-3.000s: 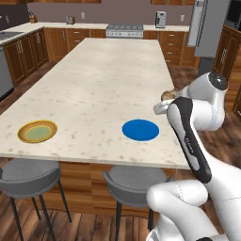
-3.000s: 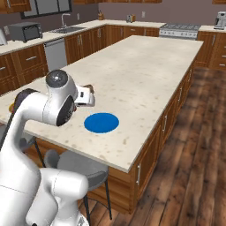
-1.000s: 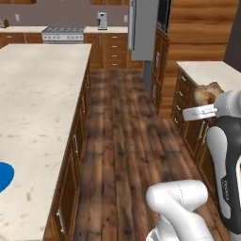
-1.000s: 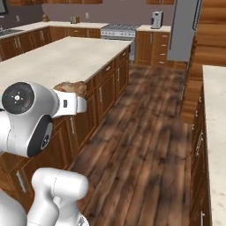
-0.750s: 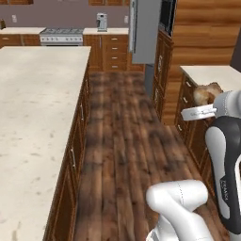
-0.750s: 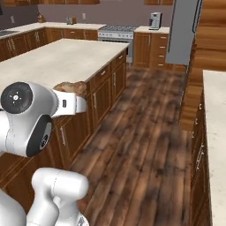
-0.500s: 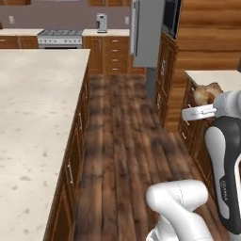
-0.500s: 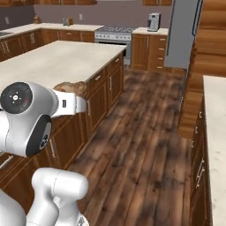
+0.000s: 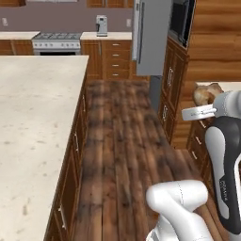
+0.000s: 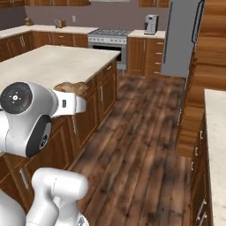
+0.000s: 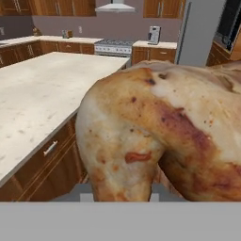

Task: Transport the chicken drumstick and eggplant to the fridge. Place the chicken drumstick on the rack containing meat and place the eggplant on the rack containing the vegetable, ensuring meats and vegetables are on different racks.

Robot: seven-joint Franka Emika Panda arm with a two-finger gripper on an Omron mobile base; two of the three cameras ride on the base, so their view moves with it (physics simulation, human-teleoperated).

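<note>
1. End effector (image 9: 203,104): clamped on the chicken drumstick (image 11: 160,136), carried mid-air above the wood floor (image 9: 122,141).
2. Hand view: drumstick surface in close-up.
3. Base views: open fridge (image 10: 178,37) ahead, island worktop (image 9: 33,103) alongside.

Home kitchen: stove (image 9: 56,41), wooden cabinets (image 9: 106,60), island counter (image 9: 33,117), fridge (image 9: 151,35).

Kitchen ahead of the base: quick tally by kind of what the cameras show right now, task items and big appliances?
chicken drumstick, held at the end effector: 1
fridge, door open: 1
stove: 1
coffee maker: 1
island counter: 1
Total: 5
</note>
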